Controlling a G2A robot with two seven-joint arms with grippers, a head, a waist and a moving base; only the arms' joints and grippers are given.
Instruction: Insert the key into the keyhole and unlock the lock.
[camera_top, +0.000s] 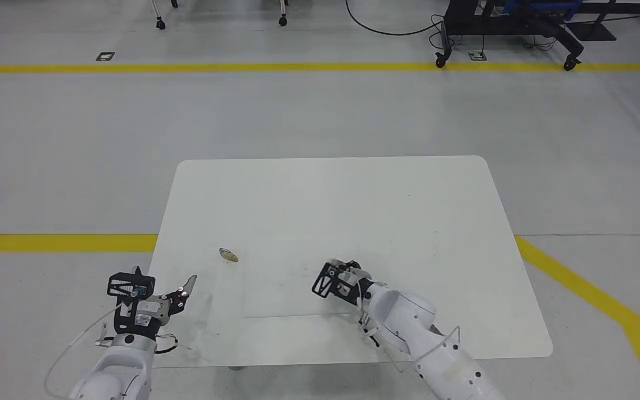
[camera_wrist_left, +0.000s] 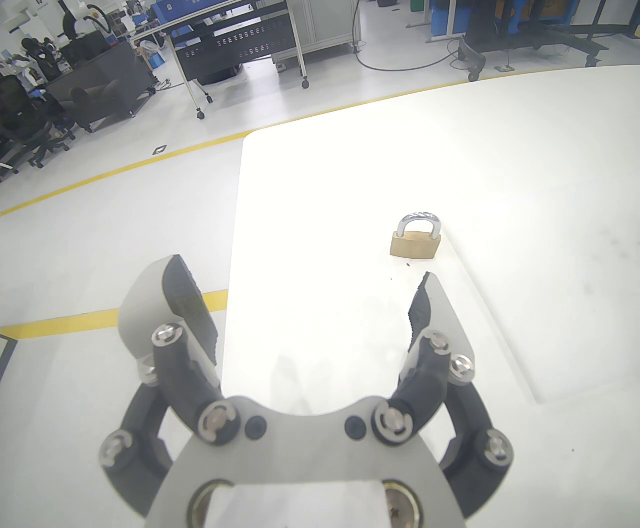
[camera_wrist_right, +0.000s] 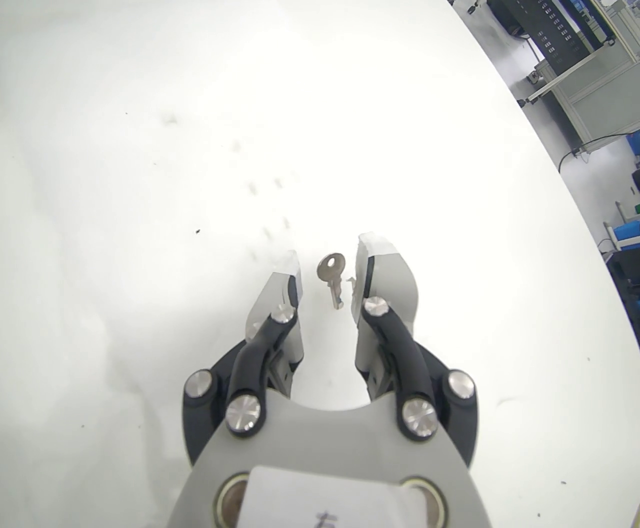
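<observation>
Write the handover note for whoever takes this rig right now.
Left gripper: open, empty, at the table edge; padlock sits on the table ahead of it, shackle shut.
Right gripper: partly open, closing, low over the table, straddling the key, not gripping it.
Done: nothing held or inserted.
To do: grasp key, steady padlock, insert, turn.

Gold lock (camera_wrist_left: 416, 246), seemingly silver key (camera_wrist_right: 332, 270), white table (camera_top: 400, 220).
</observation>
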